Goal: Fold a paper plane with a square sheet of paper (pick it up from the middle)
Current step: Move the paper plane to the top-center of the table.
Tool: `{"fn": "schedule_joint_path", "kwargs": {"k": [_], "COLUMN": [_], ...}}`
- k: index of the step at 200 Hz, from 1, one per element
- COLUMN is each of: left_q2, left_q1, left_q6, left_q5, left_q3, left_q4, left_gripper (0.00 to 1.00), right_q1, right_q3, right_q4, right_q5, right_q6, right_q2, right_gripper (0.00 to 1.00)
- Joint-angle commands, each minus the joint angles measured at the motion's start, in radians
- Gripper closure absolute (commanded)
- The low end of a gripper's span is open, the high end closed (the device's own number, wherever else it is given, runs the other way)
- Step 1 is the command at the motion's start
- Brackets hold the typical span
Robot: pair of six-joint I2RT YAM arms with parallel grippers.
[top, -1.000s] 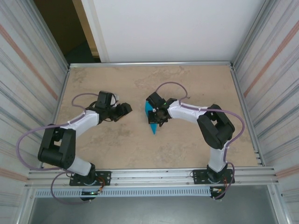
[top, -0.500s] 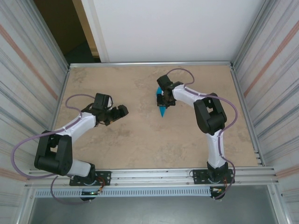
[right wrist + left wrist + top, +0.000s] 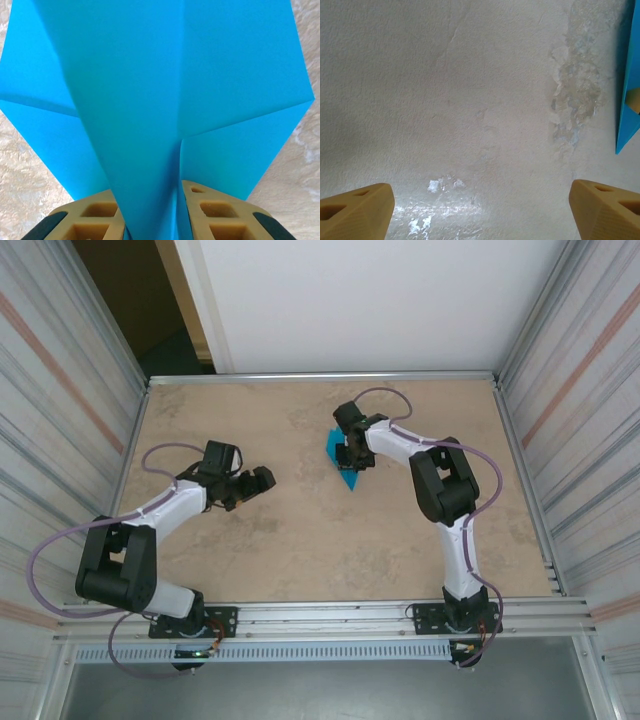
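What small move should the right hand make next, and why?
Probably open the right hand wider and lift it clear: the paper plane looks finished, its keel stands between slightly parted fingers, and the left hand hangs wide open over the table, off to the side.

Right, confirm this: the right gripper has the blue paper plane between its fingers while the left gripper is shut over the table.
Wrong on one point: the left gripper is open, its fingertips far apart in the left wrist view. The rest stands.

The mottled beige table [image 3: 300, 540] carries the turquoise paper plane [image 3: 334, 446].
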Motion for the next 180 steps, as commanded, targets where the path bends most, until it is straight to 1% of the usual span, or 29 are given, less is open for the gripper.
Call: {"fn": "schedule_joint_path", "kwargs": {"k": [1, 31, 39, 76, 133, 180], "left_q2": [0.008, 0.01, 0.012, 0.019, 0.023, 0.022], "left_q1": [0.004, 0.004, 0.004, 0.004, 0.004, 0.005], "left_q6": [-0.003, -0.008, -0.007, -0.002, 0.007, 0.008], "left_q5": [0.001, 0.004, 0.005, 0.009, 0.008, 0.012], "left_q3": [-0.012, -0.008, -0.007, 0.002, 0.017, 0.023], "left_q4": [0.003, 0.003, 0.002, -0.002, -0.011, -0.014], "left_gripper": [0.08, 0.06, 0.04, 0.01, 0.01, 0.01], "right_q1": [0.008, 0.018, 0.021, 0.026, 0.018, 0.006], "right_q3": [0.012, 0.01, 0.01, 0.008, 0.037, 0.064], "right_q4": [-0.046, -0.052, -0.054, -0.037, -0.019, 0.002], "right_q5": [0.066, 0.125, 0.142, 0.173, 0.189, 0.16], "right_q6": [-0.006, 0.002, 0.009, 0.034, 0.05, 0.062], "right_q2": [0.056, 0.085, 0.092, 0.116, 0.151, 0.164], "right_gripper": [0.71, 0.67, 0.66, 0.61, 0.6, 0.58]}}
